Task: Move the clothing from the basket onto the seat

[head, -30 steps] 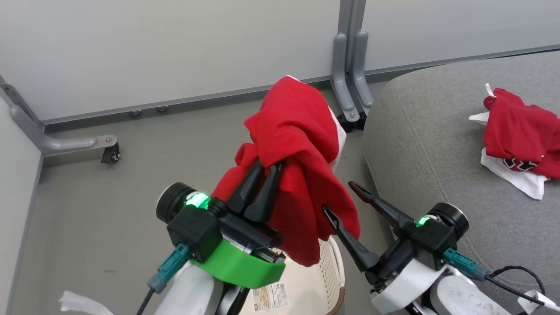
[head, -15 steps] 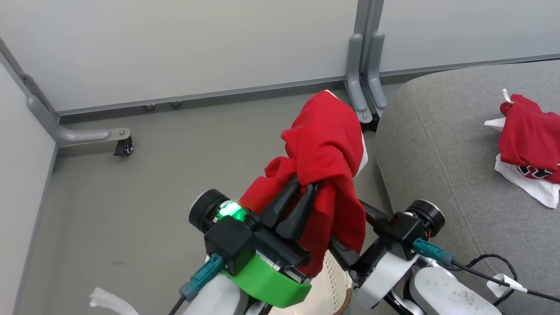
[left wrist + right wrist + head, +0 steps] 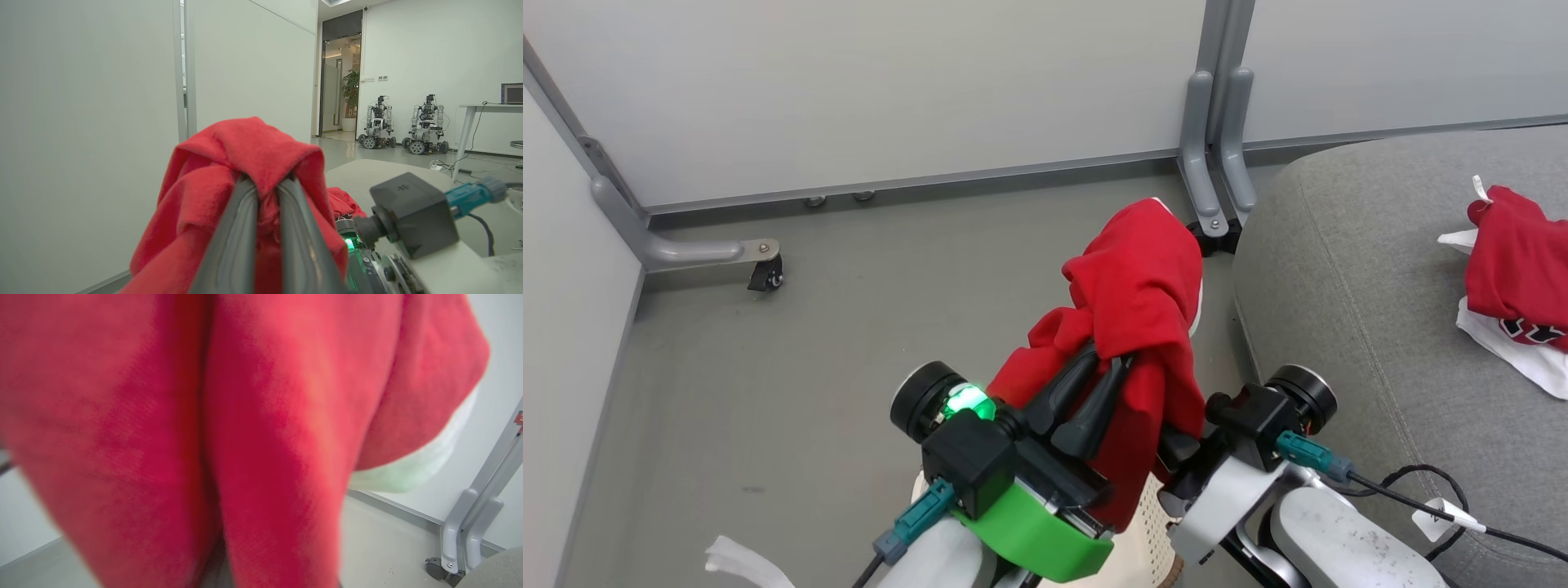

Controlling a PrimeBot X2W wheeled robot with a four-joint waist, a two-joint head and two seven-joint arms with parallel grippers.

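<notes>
Grey floor (image 3: pixel 768 367) spreads below pale partition walls. At centre the left gripper (image 3: pixel 1107 359) is clenched on a red garment (image 3: pixel 1143 286), held above the basket (image 3: pixel 1147 523) at six o'clock. The right gripper (image 3: pixel 1176 447), at five o'clock, is closed in its hanging fold, fingertips hidden. A second red garment (image 3: pixel 1511 261) lies on the seat (image 3: pixel 1356 286) at three o'clock.

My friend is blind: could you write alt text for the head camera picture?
The left gripper holds a red garment up over a white basket, the right gripper buried in its folds. A second red garment lies on the grey seat.
</notes>
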